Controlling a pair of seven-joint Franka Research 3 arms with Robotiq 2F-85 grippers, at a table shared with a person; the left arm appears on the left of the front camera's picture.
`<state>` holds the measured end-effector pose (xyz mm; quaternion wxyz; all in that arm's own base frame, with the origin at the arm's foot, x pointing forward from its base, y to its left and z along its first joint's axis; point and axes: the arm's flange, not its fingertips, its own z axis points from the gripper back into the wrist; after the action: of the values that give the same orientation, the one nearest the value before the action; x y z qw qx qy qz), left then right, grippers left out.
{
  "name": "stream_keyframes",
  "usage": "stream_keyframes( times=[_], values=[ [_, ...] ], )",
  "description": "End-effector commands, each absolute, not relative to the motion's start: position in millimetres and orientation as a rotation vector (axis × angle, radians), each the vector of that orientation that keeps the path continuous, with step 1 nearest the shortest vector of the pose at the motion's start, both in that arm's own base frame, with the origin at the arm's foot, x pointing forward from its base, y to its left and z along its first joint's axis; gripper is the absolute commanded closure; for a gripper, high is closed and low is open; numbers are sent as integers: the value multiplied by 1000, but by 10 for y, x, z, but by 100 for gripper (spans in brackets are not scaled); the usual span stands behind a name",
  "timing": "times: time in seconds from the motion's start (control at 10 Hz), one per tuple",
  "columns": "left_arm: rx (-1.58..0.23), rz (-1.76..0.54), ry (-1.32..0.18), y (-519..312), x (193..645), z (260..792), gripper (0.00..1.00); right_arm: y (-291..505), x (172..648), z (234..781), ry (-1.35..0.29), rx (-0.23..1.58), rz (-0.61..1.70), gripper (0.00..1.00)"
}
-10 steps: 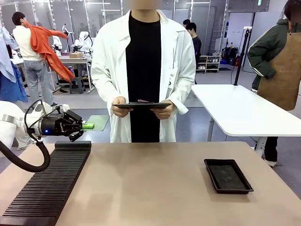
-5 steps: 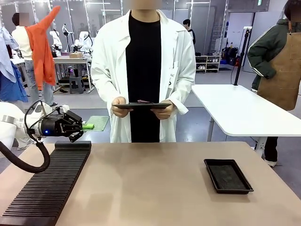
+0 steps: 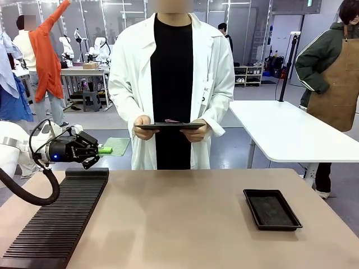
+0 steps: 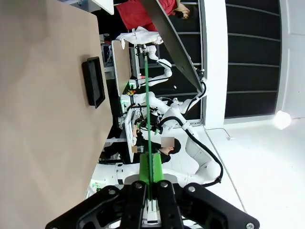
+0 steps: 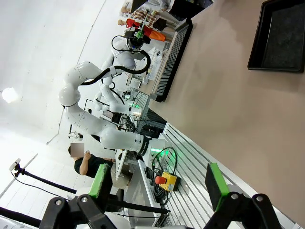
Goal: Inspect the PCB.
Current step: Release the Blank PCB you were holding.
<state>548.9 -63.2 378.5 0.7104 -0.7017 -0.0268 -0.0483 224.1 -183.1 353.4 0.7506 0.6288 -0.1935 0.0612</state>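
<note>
Front view: the left gripper (image 3: 92, 151) pinches the circuit board (image 3: 105, 149), which juts out past the fingertips, above the far end of the black rack (image 3: 61, 218). A tan table (image 3: 179, 224) lies below the fingers, and a person (image 3: 171, 84) holding a tablet (image 3: 170, 126) stands beyond them

Left wrist view: the board stands edge-on between the pressed pads (image 4: 144, 167). It is a thin, stiff sliver, probably light and fragile, best held by its bare edges

Right wrist view: the right gripper (image 5: 157, 183) has its fingers spread with nothing between them, and a busy workshop lies beyond
</note>
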Motion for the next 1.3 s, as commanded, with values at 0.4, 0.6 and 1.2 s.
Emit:
stream_keyframes(
  times=[0.4, 0.6, 1.2],
  values=[
    [-1545, -103, -50, -647, 5478, 3837, 100, -1825, 2258, 3539, -428, 1375, 135, 0],
    [-1545, -103, -50, -647, 5478, 3837, 100, -1825, 2258, 3539, -428, 1375, 135, 0],
    [-1545, -103, -50, -647, 5478, 3837, 100, -1825, 2258, 3539, -428, 1375, 135, 0]
  ],
)
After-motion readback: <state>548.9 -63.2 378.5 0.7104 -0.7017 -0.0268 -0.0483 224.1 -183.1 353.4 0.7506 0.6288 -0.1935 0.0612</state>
